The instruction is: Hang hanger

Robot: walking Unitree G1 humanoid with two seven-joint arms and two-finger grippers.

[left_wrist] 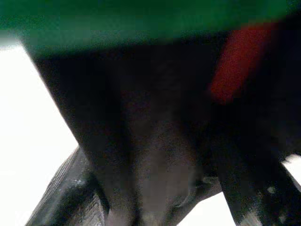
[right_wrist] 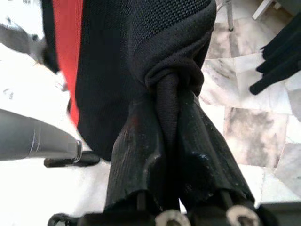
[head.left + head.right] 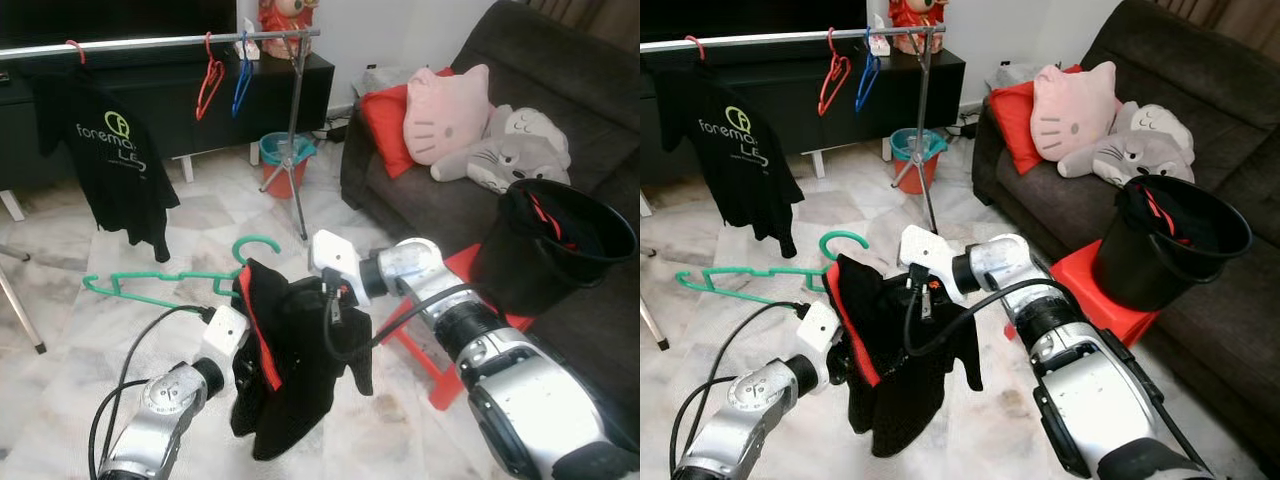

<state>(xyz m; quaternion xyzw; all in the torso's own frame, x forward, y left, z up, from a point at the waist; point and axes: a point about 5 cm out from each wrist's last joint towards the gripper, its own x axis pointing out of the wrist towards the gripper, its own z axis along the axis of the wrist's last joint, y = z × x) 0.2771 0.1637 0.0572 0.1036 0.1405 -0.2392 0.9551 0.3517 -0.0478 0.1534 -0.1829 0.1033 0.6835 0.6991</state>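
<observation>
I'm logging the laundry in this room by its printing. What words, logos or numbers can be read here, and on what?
"forema…" in pale green letters: on the chest of the hung black T-shirt, under a round green logo; a fold hides the word's end.
"L…": a second line beneath it, too small and creased to read.
The black and red garment held by the right pincer shows no readable print.

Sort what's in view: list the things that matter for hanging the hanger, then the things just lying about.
For the job:
green plastic hanger
black-and-red garment draped on it
right gripper, shut on the garment
left gripper, at the garment
silver clothes rail

Lying about:
hung black T-shirt
red hanger and blue hanger on the rail
black bucket
pink cat cushion
teal bucket
</observation>
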